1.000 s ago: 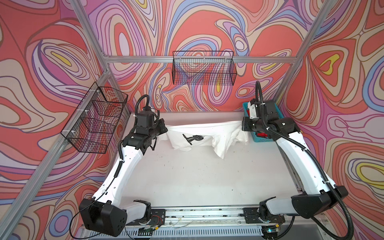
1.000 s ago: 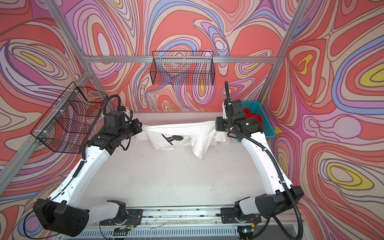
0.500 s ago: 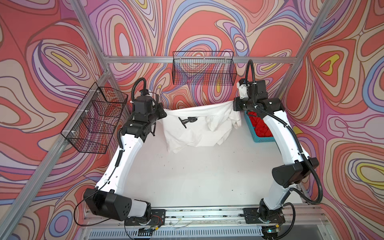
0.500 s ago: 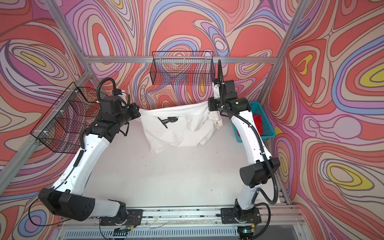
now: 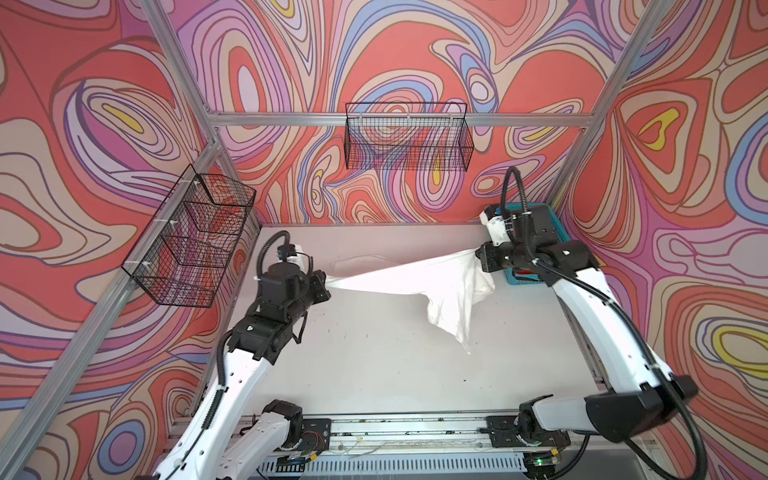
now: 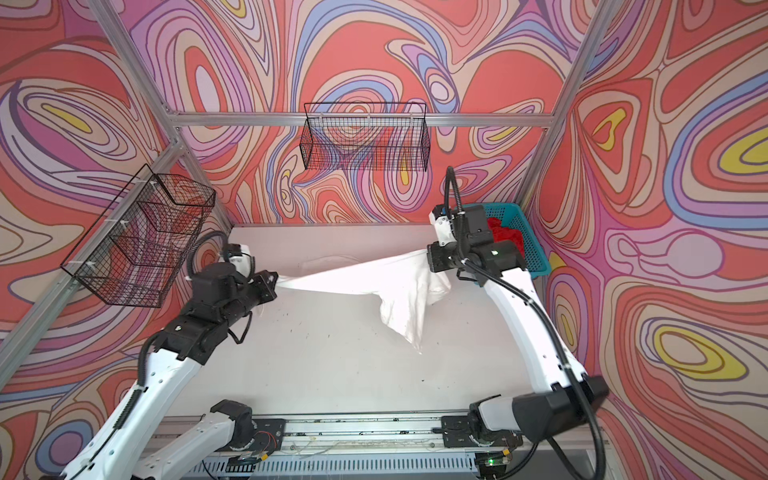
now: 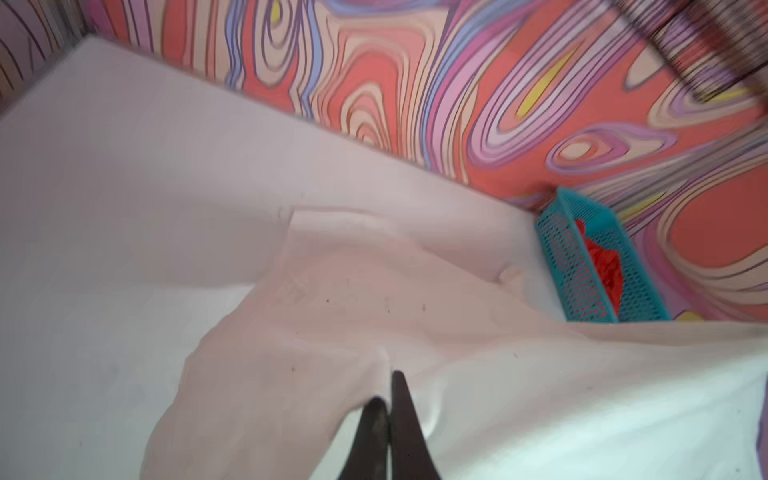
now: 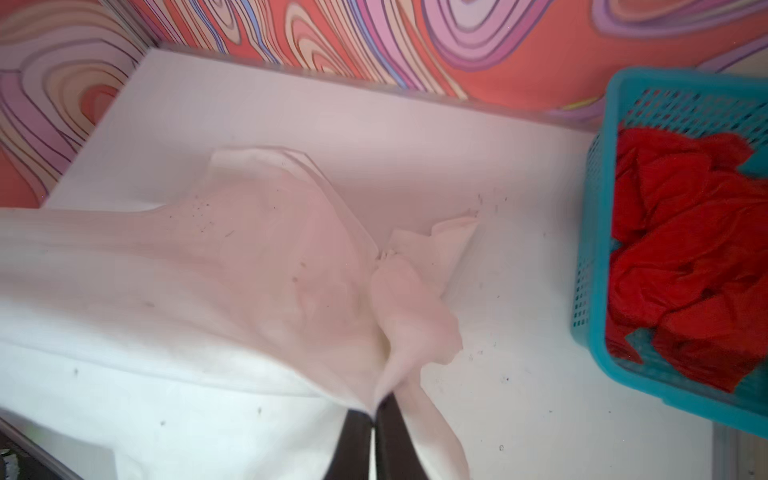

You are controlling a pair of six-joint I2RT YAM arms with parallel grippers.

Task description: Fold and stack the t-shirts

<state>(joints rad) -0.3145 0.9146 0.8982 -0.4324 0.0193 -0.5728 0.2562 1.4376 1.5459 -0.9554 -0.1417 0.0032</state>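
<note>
White laminate desk (image 5: 374,365) carries my work, its top peppered with small dark specks, and swirling red, pink and lilac wallpaper closes it in on three sides behind a silver frame. Black wire baskets hang on those walls, one (image 5: 409,141) straight behind the desk and one (image 5: 189,237) to the desk's left. A teal lattice basket (image 6: 534,249) sits in the desk's far right corner with the red t-shirt (image 6: 505,239) crumpled inside it.

The white t-shirt (image 5: 419,278) hangs stretched above the far half of the desk between my two grippers. My left gripper (image 5: 326,286) pinches one end, the fingers (image 7: 401,415) pressed together on the cloth. My right gripper (image 5: 482,259), just beside the teal basket, has its fingers (image 8: 392,432) nearly together with a fold of the same shirt caught between them. A loose tail droops from the right end toward the desk.

Half a second ago both arms held the shirt high against the back wall as a broad sheet. Now both have shifted toward the near side, so the cloth is drawn into a narrow taut band, and my right elbow has swung down to the desk's near right corner.
</note>
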